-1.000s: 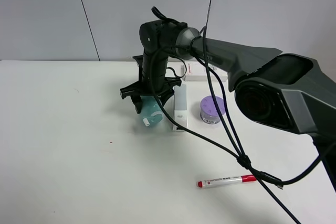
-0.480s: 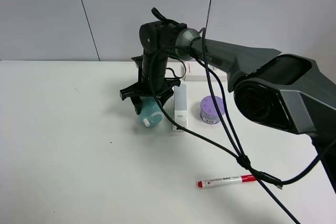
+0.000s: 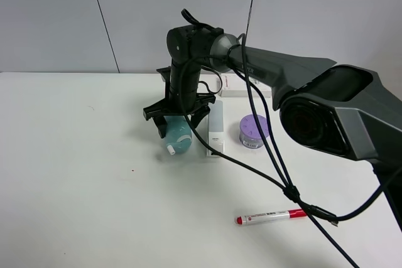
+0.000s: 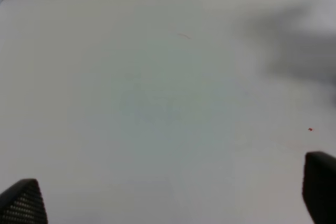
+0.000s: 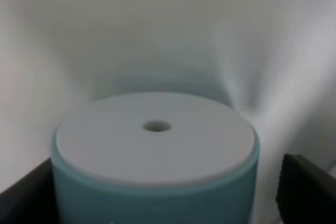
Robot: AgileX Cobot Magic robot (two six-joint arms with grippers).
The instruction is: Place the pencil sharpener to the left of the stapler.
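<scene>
one released right gripper (image 3: 181,125) astride pencil sharpener (image 3: 178,137), just left of stapler (image 3: 216,127), wide white table (image 3: 75,174) leftward

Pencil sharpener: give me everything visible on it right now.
The pencil sharpener is a rounded teal barrel, plastic-looking, with a small white knob on the end nearer the high camera. The right wrist view shows the other end: a flat white face with a small central hole. It seems to lie on the white table just left of the stapler, slightly apart. The open right hand straddles it; whether it touches is unclear.
</scene>
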